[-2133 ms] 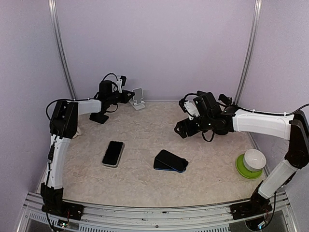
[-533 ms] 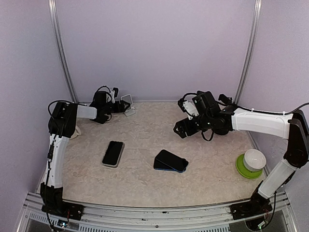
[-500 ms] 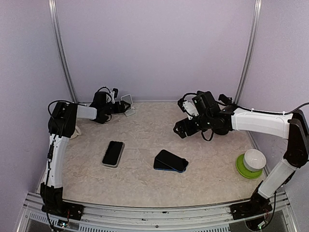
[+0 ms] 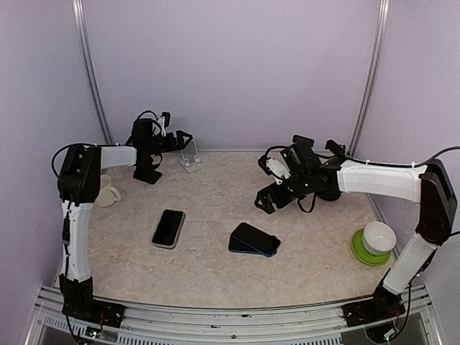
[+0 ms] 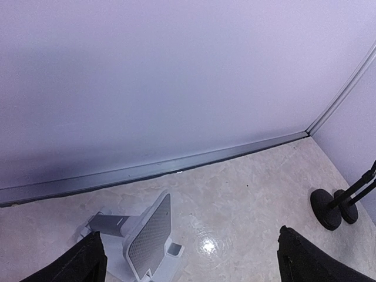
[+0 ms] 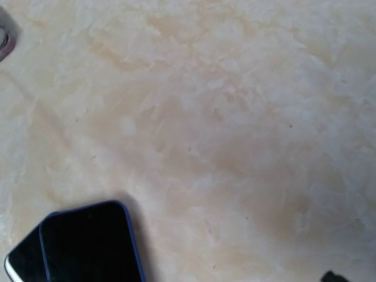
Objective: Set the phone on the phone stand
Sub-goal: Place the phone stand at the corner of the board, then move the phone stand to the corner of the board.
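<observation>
At the table's 9 o'clock edge stands a beige mug. Up toward 11 o'clock, by the back wall, the left gripper hangs with its jaws spread wide. The white phone stand sits upright on the table just beside it, and in the wrist view it lies nearer the left finger, touching neither. A pale-cased phone lies flat, screen up, at about 8 o'clock, well apart from the stand. Near 5 o'clock rest two dark phones, one stacked on the other — the upper one blue-edged. The right gripper hovers at their 1 o'clock, its claw open and holding nothing. At 4 o'clock, a white bowl sits on a green plate.
</observation>
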`<action>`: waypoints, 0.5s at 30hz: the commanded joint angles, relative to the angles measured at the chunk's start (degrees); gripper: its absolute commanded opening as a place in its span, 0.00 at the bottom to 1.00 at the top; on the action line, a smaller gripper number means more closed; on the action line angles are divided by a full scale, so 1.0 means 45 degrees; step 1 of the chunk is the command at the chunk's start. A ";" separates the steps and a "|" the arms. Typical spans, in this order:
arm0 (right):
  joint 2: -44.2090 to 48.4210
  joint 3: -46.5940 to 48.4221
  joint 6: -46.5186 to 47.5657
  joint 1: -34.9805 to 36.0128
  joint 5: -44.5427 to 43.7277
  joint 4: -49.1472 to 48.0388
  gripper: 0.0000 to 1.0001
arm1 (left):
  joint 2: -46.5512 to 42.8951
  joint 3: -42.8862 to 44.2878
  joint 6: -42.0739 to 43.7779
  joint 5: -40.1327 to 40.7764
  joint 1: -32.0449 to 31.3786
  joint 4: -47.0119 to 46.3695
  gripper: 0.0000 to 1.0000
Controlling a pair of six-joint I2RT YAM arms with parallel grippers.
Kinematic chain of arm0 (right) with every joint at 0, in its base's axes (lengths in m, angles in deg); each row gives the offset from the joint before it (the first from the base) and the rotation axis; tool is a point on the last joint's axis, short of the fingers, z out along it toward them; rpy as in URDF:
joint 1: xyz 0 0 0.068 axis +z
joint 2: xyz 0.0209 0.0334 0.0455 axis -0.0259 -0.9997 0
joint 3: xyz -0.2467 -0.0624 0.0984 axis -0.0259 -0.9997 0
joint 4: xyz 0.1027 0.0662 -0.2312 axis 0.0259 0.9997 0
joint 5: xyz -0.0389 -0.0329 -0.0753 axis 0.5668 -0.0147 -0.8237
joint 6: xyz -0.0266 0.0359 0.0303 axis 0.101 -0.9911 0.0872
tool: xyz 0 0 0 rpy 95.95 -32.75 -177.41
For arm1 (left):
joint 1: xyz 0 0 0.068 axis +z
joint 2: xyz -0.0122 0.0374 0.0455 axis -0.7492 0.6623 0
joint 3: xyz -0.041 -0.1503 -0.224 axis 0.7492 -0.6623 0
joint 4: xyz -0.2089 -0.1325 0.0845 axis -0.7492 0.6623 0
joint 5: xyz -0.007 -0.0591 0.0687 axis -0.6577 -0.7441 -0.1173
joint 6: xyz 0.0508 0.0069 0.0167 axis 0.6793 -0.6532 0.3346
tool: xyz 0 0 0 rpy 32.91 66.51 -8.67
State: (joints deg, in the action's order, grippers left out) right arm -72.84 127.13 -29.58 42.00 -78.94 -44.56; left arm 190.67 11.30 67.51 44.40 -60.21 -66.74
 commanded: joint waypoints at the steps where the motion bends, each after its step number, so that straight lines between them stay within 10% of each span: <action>1: -0.0129 0.0265 0.0171 0.0138 0.0259 0.0247 1.00 | -0.1327 -0.0777 -0.0020 0.1158 -0.0301 0.0896 0.99; 15: 0.0008 0.0124 0.0117 0.0138 -0.0524 0.0354 1.00 | -0.5543 -0.4413 0.0054 0.5602 -0.2295 0.2576 0.99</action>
State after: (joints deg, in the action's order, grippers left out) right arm -72.88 127.13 -28.51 42.26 -79.09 -43.64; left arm 171.15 -4.48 67.42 62.24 -68.64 -58.46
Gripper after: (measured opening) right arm 0.999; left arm 0.989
